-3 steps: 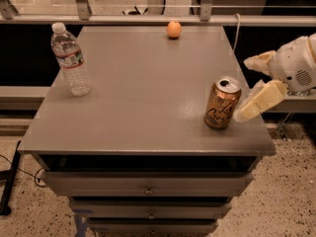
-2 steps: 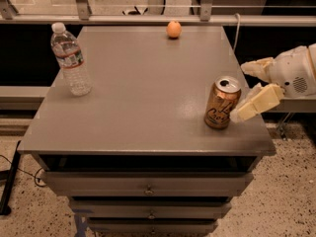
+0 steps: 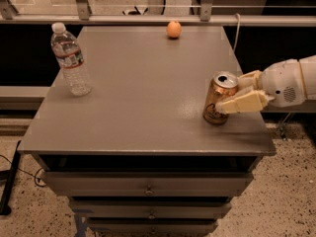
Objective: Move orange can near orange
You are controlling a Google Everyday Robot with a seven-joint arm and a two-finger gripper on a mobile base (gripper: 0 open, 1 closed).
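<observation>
A grey drawer cabinet (image 3: 148, 98) fills the middle of the frame. The robot's white arm (image 3: 291, 83) reaches in from the right edge, and its gripper (image 3: 229, 93) is at the orange can (image 3: 212, 95), which stands upright near the table's lower right corner. I cannot tell whether the claw has it clasped. A water bottle (image 3: 70, 60) stands at upper left. The orange (image 3: 174, 29) sits at the far edge, top centre, well apart from the can.
</observation>
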